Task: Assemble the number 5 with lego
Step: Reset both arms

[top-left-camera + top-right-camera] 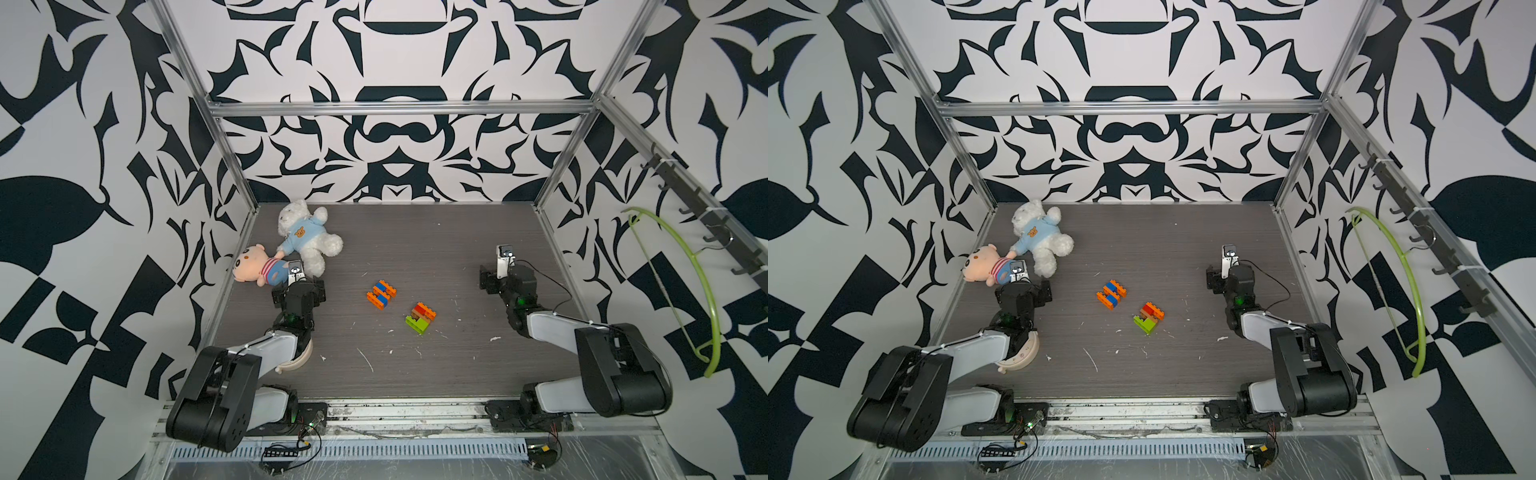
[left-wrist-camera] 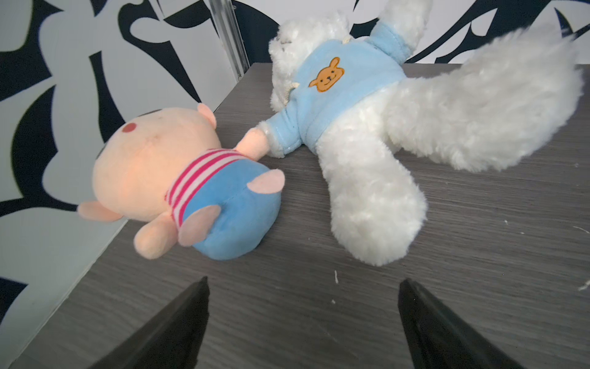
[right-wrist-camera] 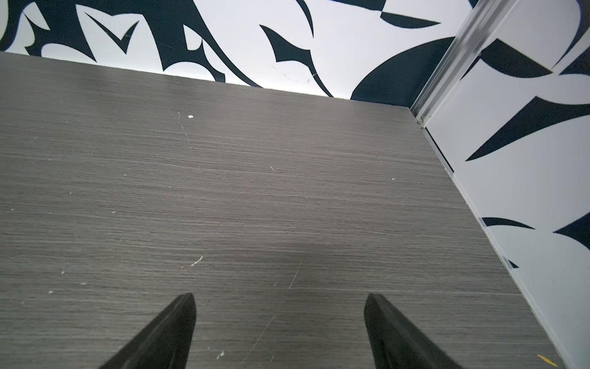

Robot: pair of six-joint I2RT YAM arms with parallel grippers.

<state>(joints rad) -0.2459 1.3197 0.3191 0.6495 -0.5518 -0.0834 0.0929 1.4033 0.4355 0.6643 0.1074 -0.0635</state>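
Orange/blue studded lego cluster (image 1: pixel 381 295) nr blocky red/brown/lime stack (image 1: pixel 420 318), not touching.

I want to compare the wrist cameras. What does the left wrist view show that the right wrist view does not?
Left wrist only: a white plush bear touching a peach plush doll, beyond the open left claw. Right wrist only: the open right claw, nothing held. Both: grey table, patterned wall, metal post.

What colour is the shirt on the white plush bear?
The shirt is light blue; the left wrist view shows it best.
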